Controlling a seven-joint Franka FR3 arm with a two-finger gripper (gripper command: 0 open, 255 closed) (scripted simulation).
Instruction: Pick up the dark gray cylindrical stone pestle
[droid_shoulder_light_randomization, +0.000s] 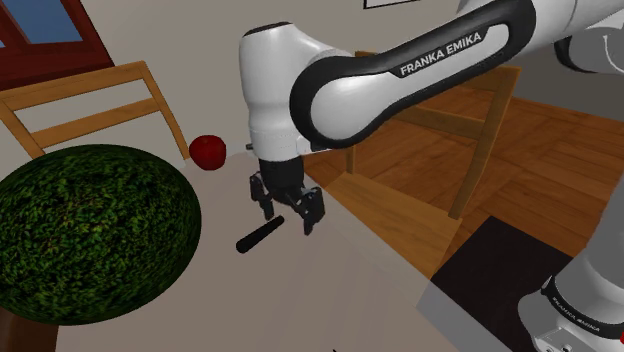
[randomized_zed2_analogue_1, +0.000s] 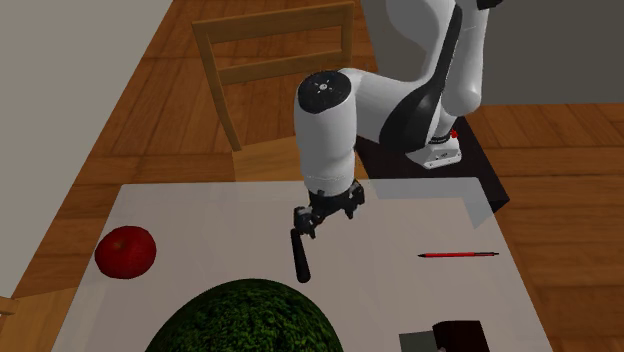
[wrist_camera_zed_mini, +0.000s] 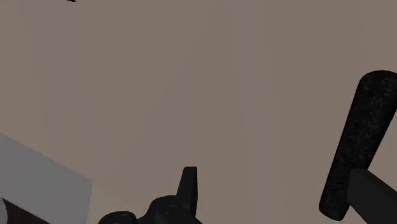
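The dark gray pestle (droid_shoulder_light_randomization: 258, 237) lies flat on the pale table (droid_shoulder_light_randomization: 330, 290), a short speckled cylinder. In the second exterior view the pestle (randomized_zed2_analogue_1: 299, 255) reaches from under the hand toward the green ball. My black gripper (droid_shoulder_light_randomization: 287, 211) hangs just above its near end, also visible from the second exterior view (randomized_zed2_analogue_1: 327, 213). The fingers stand apart. In the wrist view the pestle (wrist_camera_zed_mini: 359, 140) lies against the outer finger (wrist_camera_zed_mini: 375, 191), not in the gap of the gripper (wrist_camera_zed_mini: 280, 181); the other finger (wrist_camera_zed_mini: 189, 183) is far from it. Nothing is clasped.
A red apple (droid_shoulder_light_randomization: 207, 151) (randomized_zed2_analogue_1: 126, 250) sits on the table beyond the pestle. A large leafy green ball (droid_shoulder_light_randomization: 90, 240) (randomized_zed2_analogue_1: 250, 320) crowds one side. A red pen (randomized_zed2_analogue_1: 458, 255) and a dark box (randomized_zed2_analogue_1: 460, 335) lie farther off. Wooden chairs (randomized_zed2_analogue_1: 270, 60) stand around the table.
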